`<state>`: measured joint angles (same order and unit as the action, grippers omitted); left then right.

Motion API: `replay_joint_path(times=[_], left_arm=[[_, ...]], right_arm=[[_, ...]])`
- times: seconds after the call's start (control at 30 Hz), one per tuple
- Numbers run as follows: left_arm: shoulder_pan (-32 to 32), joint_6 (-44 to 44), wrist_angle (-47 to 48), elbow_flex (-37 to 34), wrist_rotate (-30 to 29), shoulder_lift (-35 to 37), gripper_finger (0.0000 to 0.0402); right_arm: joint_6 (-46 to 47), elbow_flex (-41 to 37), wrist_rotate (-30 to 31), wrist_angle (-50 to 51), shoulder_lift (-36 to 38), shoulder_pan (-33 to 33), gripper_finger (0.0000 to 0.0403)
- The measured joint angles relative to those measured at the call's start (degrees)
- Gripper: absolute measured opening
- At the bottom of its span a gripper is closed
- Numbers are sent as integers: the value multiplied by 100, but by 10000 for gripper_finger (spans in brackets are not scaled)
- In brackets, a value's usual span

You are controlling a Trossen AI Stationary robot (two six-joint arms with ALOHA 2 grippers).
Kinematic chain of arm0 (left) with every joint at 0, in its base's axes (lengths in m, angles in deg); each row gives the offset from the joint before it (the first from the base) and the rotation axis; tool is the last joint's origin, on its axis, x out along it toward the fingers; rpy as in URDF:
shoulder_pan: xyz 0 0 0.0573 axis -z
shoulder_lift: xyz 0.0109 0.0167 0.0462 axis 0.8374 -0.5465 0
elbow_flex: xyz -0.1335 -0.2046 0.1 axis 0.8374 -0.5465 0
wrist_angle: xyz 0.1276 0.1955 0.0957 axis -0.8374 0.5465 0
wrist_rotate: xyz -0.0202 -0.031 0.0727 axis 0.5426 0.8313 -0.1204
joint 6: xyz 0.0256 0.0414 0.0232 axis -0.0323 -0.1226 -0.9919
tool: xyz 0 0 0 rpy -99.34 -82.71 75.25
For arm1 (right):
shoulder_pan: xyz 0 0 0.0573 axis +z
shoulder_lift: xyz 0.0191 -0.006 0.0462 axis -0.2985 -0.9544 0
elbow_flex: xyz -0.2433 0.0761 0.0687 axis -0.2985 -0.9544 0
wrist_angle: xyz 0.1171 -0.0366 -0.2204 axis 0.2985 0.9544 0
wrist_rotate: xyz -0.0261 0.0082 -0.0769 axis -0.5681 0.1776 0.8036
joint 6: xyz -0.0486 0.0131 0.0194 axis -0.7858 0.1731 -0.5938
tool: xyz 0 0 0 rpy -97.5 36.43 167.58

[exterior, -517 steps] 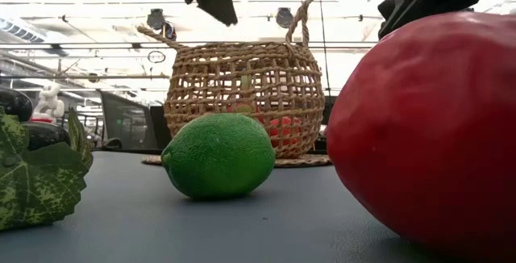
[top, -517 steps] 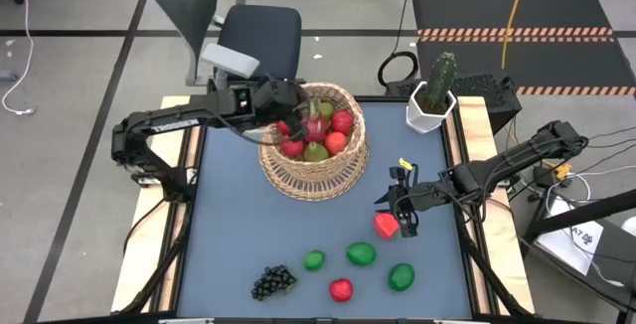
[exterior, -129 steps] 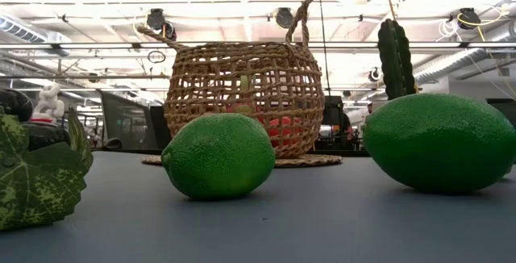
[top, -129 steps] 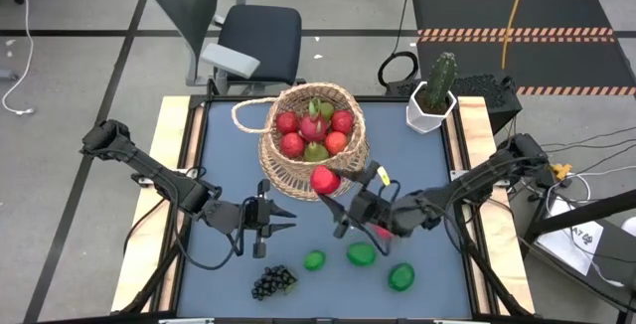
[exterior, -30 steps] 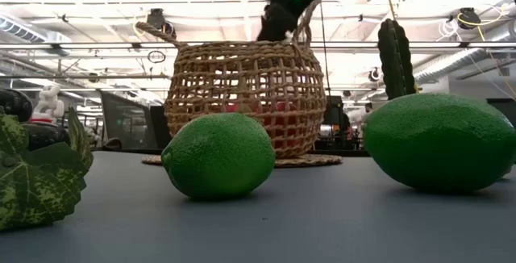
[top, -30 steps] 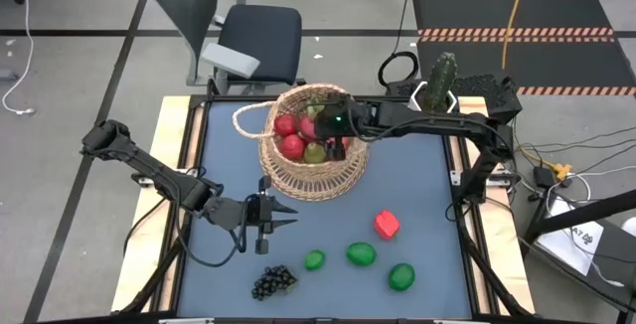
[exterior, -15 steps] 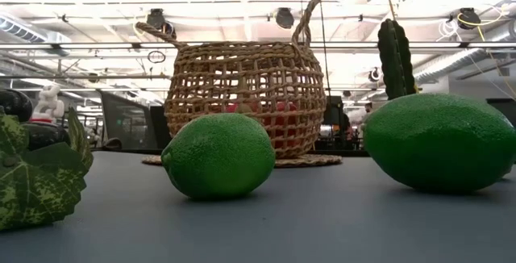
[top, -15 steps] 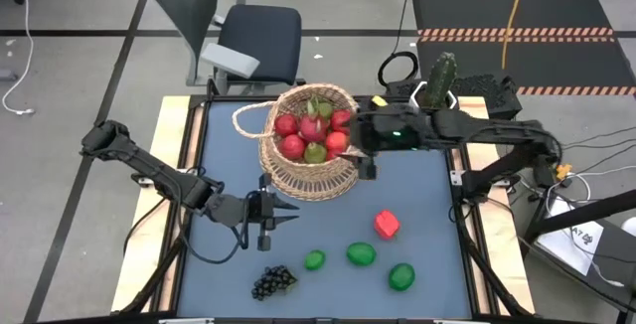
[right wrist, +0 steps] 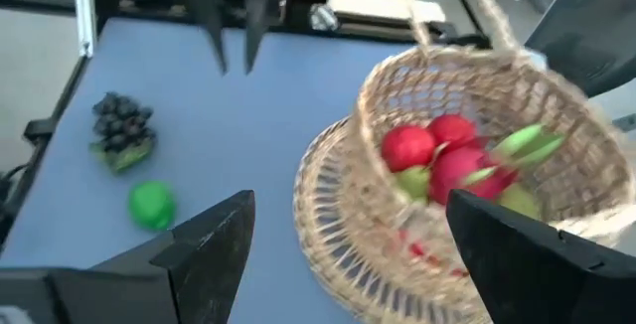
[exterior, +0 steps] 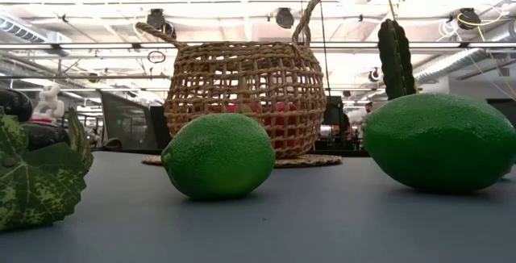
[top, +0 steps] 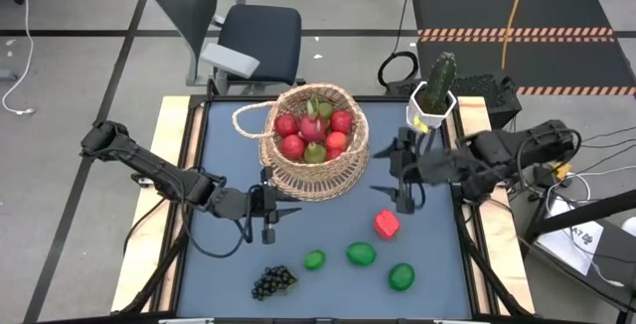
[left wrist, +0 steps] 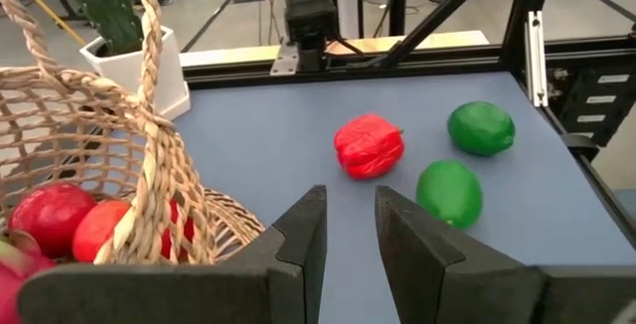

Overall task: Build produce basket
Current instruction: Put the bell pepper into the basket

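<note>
We see the basket (top: 314,155) at the far middle of the desk (top: 229,254), with red and green fruit inside. The right tool (top: 402,180) hovers just right of it, fingers spread wide, holding nothing. The left tool (top: 273,213) hovers just left of the basket's near side, fingers narrowly parted, also empty. A red fruit (top: 386,225), three green fruits (top: 360,254) and a grape bunch (top: 273,282) lie along the near desk.
</note>
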<state>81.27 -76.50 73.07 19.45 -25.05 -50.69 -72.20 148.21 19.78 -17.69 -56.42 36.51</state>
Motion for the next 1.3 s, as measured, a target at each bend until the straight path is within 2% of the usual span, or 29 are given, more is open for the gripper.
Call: replay_joint_path(times=[0.33,0.53,0.73,0.93,1.03,1.17,1.3], left_arm=[[0,-27,-36,0,-14,0,90],[0,-3,-129,0,-14,-60,90],[-38,-178,-565,0,-14,-277,90],[-49,-207,-949,0,-11,-554,90],[-93,-264,-1156,0,-8,-680,90],[-167,-376,-1265,40,35,-809,90],[-168,-502,-1257,223,48,-956,90]], right_arm=[[1427,-1229,790,-31,144,1259,325],[2388,-2188,802,-355,143,1690,324],[2989,-3150,741,-503,142,1815,324],[3250,-3968,433,-587,144,1813,324],[3348,-4260,47,-589,144,1800,319],[3666,-4499,-576,-596,144,1800,296],[3844,-4705,-896,-866,144,1798,262]])
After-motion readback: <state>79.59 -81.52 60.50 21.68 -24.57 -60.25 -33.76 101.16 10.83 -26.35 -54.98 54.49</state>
